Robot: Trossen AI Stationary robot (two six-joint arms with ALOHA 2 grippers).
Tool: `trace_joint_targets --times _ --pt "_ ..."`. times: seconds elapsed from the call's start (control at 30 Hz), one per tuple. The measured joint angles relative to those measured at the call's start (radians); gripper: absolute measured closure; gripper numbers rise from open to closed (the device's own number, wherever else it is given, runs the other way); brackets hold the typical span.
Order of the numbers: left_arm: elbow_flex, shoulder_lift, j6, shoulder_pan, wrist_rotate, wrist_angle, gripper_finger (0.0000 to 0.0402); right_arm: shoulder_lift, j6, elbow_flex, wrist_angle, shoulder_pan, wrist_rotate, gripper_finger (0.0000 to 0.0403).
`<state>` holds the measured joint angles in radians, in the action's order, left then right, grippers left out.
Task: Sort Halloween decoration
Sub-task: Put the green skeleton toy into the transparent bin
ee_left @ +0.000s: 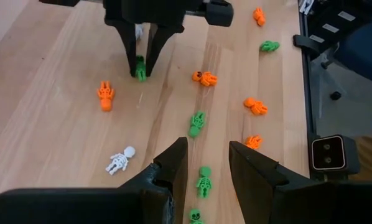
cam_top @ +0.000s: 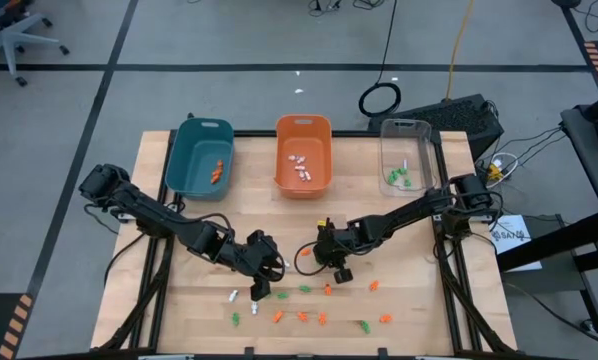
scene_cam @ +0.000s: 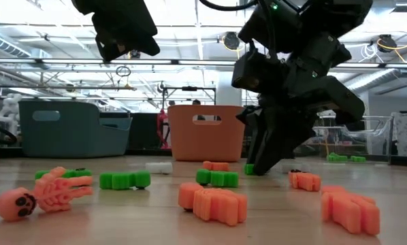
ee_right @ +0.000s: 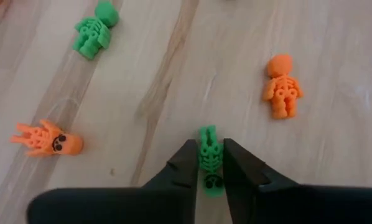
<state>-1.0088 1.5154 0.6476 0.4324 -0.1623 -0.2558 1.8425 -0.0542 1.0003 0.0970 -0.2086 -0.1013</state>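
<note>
Tiny orange, green and white skeleton trinkets lie scattered on the wooden table's near half (cam_top: pixel 309 305). My right gripper (cam_top: pixel 335 274) (ee_right: pixel 209 152) is shut on one green skeleton (ee_right: pixel 208 149), with its fingertips down at the tabletop (scene_cam: pixel 263 167). My left gripper (cam_top: pixel 259 290) (ee_left: pixel 208 146) hovers to its left, above the table. It is open and holds nothing. A green skeleton (ee_left: pixel 204 182) lies on the table below the gap. A white skeleton (ee_left: pixel 120 160) and an orange one (ee_left: pixel 105 96) lie flat nearby. My right gripper pinches the green skeleton's body (ee_right: pixel 209 158) between its two fingers, which lie along the figure. Its legs (ee_right: pixel 208 134) stick out past the fingertips and its skull end lies farther back. The fingers slant down from the table's right. The skeleton is at table level.
At the far edge stand a teal bin (cam_top: pixel 201 155) holding orange pieces, an orange bin (cam_top: pixel 303 150) holding white pieces and a clear bin (cam_top: pixel 409 155) holding green pieces. An orange skeleton (ee_right: pixel 282 93) and another green one (ee_right: pixel 93 34) lie close to my right gripper.
</note>
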Motion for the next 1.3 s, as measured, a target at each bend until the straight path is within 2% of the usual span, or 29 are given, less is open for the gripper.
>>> trace_joint_targets --times 0.27,0.4,0.67,0.83,0.97,1.3 --pt "0.000 0.000 -0.006 0.000 -0.014 0.000 0.0285 0.001 -0.018 0.184 0.147 0.016 -0.008 0.0387" --pt "0.000 0.000 -0.006 0.000 -0.037 0.003 0.0285 0.002 -0.018 0.315 0.285 0.035 -0.007 0.0387" --pt "0.000 0.000 -0.005 0.000 -0.053 0.007 0.0285 -0.010 -0.049 0.591 0.668 0.066 -0.012 0.0387" --pt "0.000 -0.001 -0.002 0.000 -0.070 0.011 0.0285 -0.056 -0.082 0.728 0.818 0.093 -0.006 0.0387" --pt "0.000 -0.001 -0.005 -0.003 -0.092 0.011 0.0285 -0.115 -0.063 0.774 0.882 0.122 -0.004 0.0387" --pt "0.001 -0.022 0.000 -0.033 -0.101 0.011 0.0285 -0.306 0.031 0.774 1.049 0.144 -0.004 0.0387"
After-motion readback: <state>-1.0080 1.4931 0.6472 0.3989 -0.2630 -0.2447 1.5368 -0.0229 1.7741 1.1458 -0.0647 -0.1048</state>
